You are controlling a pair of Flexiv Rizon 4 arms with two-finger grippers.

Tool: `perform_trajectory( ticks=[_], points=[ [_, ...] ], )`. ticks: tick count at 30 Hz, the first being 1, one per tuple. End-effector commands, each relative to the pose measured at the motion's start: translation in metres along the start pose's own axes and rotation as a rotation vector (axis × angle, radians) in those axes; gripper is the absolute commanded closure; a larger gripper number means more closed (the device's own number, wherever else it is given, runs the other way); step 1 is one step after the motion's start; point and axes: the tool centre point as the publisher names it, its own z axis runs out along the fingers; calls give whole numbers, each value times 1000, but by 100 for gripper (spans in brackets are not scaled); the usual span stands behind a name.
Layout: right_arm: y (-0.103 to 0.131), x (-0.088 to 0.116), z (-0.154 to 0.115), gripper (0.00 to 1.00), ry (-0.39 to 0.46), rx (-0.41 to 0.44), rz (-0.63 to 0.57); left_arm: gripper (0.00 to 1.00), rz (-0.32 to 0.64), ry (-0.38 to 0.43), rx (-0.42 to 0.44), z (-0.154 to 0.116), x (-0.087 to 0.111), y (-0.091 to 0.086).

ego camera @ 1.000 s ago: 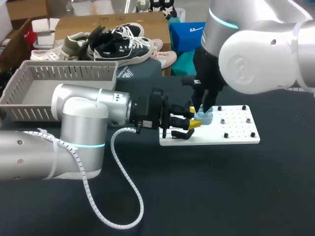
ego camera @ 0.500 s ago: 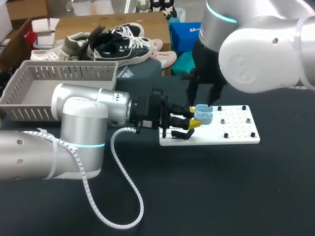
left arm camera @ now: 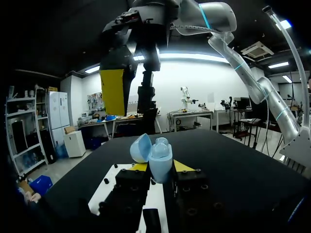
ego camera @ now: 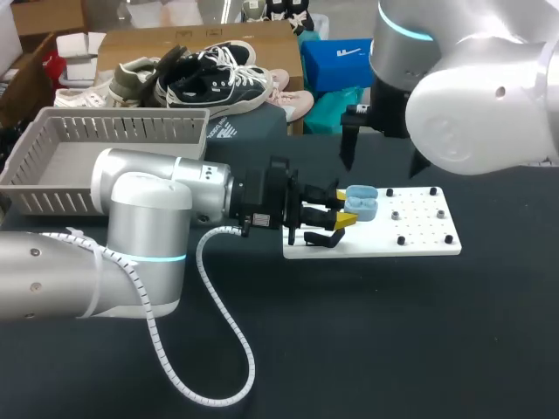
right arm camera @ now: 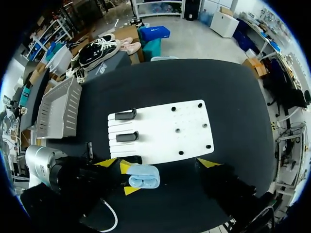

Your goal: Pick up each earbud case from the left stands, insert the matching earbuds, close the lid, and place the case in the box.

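A light blue earbud case (ego camera: 360, 203) with its lid open is held over the left end of the white board (ego camera: 419, 237). My left gripper (left arm camera: 161, 166) is shut on this case (left arm camera: 159, 158), one yellow tip on each side of it. The lid (left arm camera: 140, 147) leans back and two earbuds sit in the base. My right gripper (right arm camera: 158, 162) hangs well above the case (right arm camera: 144, 176), wide open and holding nothing. One of its fingers (ego camera: 348, 144) shows above the case. Two black stands (right arm camera: 126, 126) sit on the board's left part.
A grey slatted basket (ego camera: 105, 144) stands at the table's back left. Small black pegs (ego camera: 401, 239) dot the right part of the white board. A white coiled cable (ego camera: 205, 349) hangs from my left arm onto the black table.
My right gripper has opened wide and risen away from the case. The left gripper and the case have stayed in place.
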Motion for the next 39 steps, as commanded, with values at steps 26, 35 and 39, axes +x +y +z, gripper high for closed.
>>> perform_trajectory(
  ticks=[26, 35, 39],
  points=[
    [-24, 14, 30, 0, 75, 88, 34, 100, 1, -2, -1, 0, 1, 0],
    [-26, 24, 24, 0, 76, 81, 20, 100, 1, -2, -1, 0, 1, 0],
    [-28, 23, 18, 0, 43, 67, 37, 100, 1, -2, -1, 0, 1, 0]
  ],
)
